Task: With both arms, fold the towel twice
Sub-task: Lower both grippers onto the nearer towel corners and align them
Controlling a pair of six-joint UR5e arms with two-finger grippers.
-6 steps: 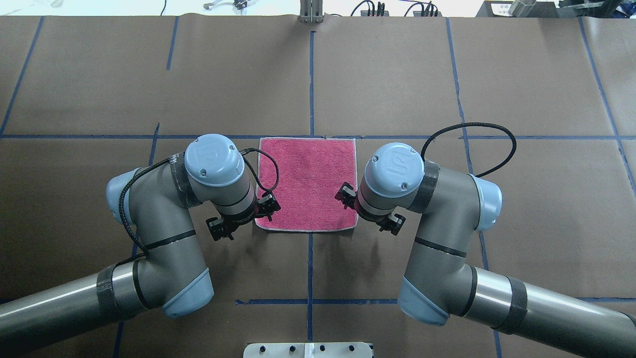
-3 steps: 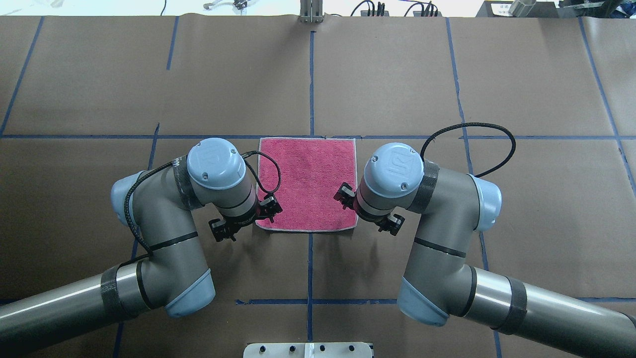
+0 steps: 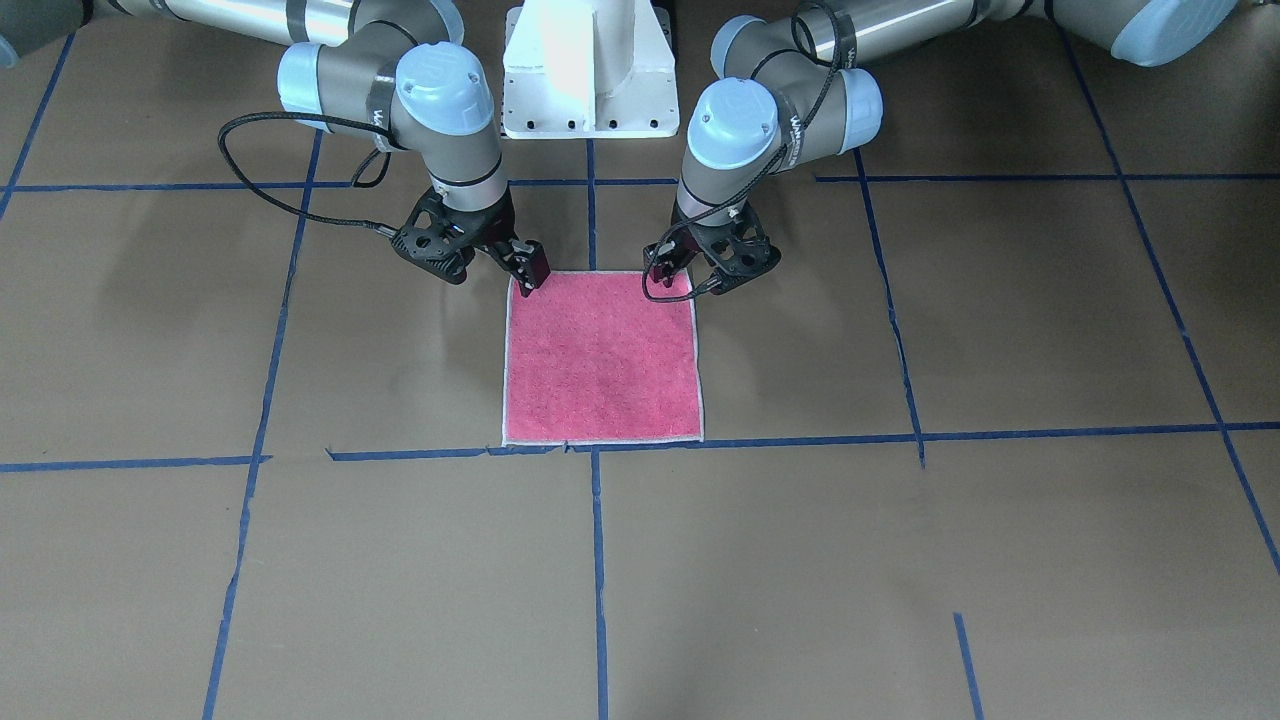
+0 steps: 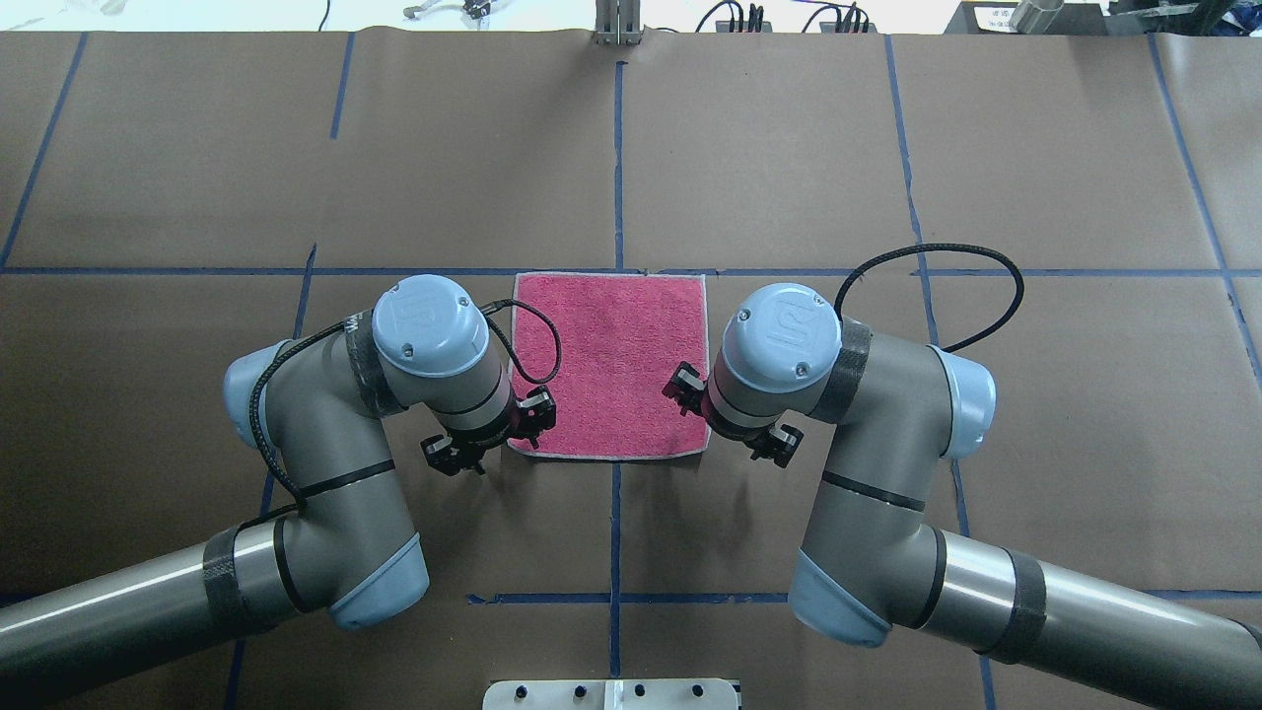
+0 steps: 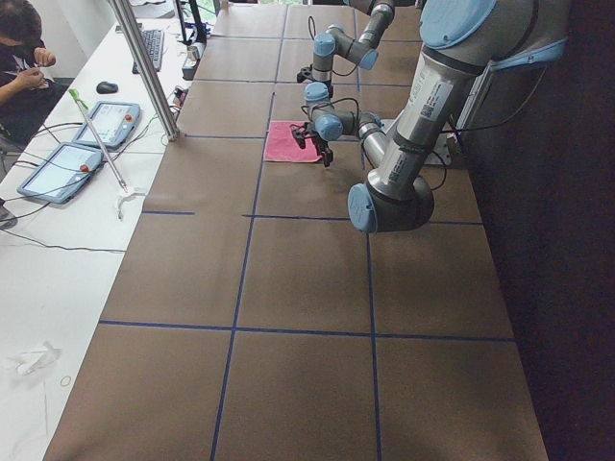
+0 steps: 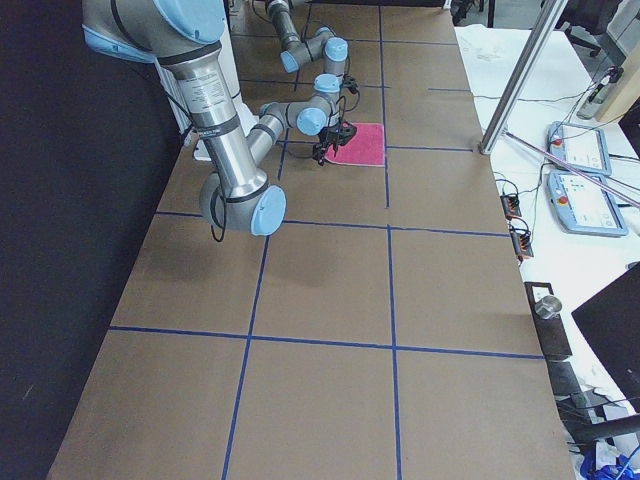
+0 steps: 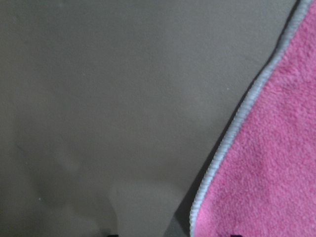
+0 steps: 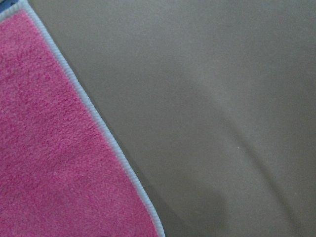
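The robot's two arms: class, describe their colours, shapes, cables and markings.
The left arm and right arm are silver-grey tubes with light-blue round joint caps and black bands. A black braided cable loops beside each wrist. Each ends in a black open-frame claw: left claw, right claw.

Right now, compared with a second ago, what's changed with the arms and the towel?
The left arm shifted slightly toward the towel, bringing the left claw closer onto its near left corner. Nothing was gripped or let go. The right arm, the right claw and the flat towel stayed put.
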